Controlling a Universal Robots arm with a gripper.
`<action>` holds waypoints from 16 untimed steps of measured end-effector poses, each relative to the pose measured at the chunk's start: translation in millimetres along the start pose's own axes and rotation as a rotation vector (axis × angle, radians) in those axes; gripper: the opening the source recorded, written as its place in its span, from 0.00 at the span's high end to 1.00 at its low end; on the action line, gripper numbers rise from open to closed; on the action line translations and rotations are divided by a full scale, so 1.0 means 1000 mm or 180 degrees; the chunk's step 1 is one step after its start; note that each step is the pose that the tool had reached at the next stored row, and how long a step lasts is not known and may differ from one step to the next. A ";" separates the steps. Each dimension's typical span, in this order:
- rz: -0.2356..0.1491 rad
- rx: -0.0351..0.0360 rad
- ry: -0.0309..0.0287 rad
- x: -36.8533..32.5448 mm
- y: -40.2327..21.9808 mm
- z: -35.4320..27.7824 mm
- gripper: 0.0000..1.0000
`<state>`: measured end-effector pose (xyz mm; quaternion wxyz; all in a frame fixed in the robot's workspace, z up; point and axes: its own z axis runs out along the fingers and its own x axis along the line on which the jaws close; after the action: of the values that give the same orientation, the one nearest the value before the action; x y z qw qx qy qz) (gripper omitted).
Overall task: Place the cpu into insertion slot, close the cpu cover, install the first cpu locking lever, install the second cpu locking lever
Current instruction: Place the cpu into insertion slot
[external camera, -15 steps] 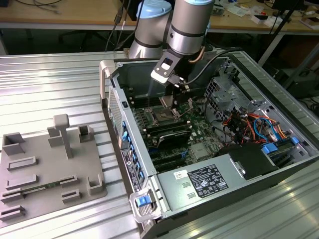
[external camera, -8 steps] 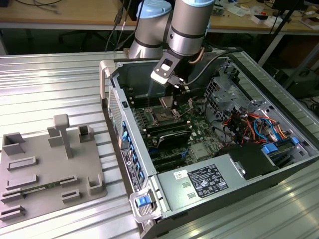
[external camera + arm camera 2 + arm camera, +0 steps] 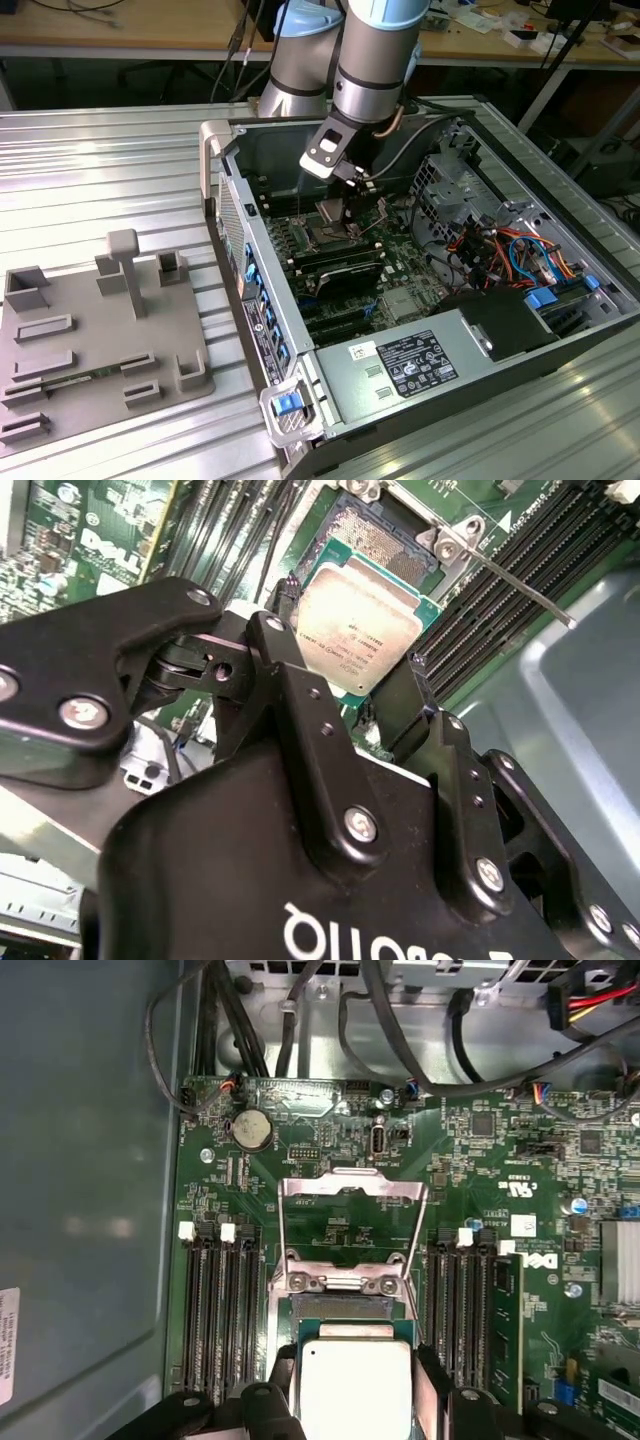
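Second wrist view gives the closest look at the cpu [image 3: 360,620]: a flat square chip with a pale silver-grey metal top, faint print on it, and a thin green edge all round. The end effector [image 3: 340,658] pinches it by two opposite sides, its black fingers [image 3: 300,710] closed only to the chip's width. The chip hangs partly over the insertion slot [image 3: 378,538], whose dark, grainy pin field shows beyond it. Whether chip and slot touch cannot be told. A thin metal lever [image 3: 520,587] slants out beside the slot, along the long black memory slots [image 3: 545,540].

First wrist view adds the cpu cover [image 3: 352,1188], a silvery frame with a square window. It stands raised on the far side of the slot from the chip, and green motherboard [image 3: 500,1160] shows through the window. The chip and fingers are cut off by the picture's edge here.

Exterior view shows the arm reaching down into the open computer case [image 3: 340,395] on the ribbed metal desk [image 3: 100,170]. A grey fixture plate [image 3: 90,340] lies beside the case. The chip is too small to make out there.
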<state>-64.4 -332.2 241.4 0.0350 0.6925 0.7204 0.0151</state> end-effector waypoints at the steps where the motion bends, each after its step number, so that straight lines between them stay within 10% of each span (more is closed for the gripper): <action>1: -0.0001 0.0000 0.0000 0.0006 -0.0001 0.0020 0.45; 6: 0.0030 0.0017 -0.0014 0.0026 -0.0016 0.0153 0.45; 8: 0.0027 0.0021 -0.0053 0.0033 -0.0024 0.0187 0.45; 16: 0.0101 0.0032 -0.0060 0.0044 -0.0033 0.0272 0.45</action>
<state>-65.9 -328.6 213.9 0.0381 0.7041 0.7091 0.0056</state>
